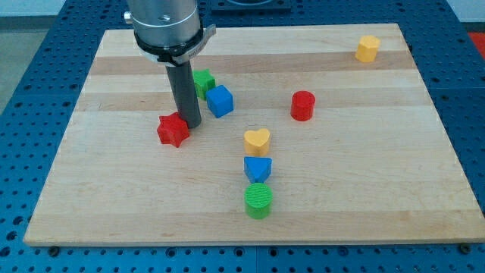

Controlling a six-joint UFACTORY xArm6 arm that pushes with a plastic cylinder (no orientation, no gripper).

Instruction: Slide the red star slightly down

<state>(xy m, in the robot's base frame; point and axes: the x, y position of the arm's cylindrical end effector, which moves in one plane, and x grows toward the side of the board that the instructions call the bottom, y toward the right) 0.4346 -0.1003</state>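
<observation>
- Nearest the camera: green cylinder (258, 199), with a blue block (258, 168) and yellow heart (257, 139) stacked in a line above it on the bench (379, 189).
- Red star (173, 130) sits left of centre; my tip (190, 123) is touching or just beside its upper-right edge.
- Claw: none fitted; rod only, nothing grasped.
- Handling judgement: star looks light, rigid, likely to pivot if pushed off-centre. Contact should be at its top edge, centred.
- Blue cube (220, 101) and green block (202, 80) lie behind the rod; red cylinder (302, 105) and yellow block (367, 48) well apart.

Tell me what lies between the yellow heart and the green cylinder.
In the camera view, the blue triangle-like block lies between yellow heart and green cylinder.
</observation>
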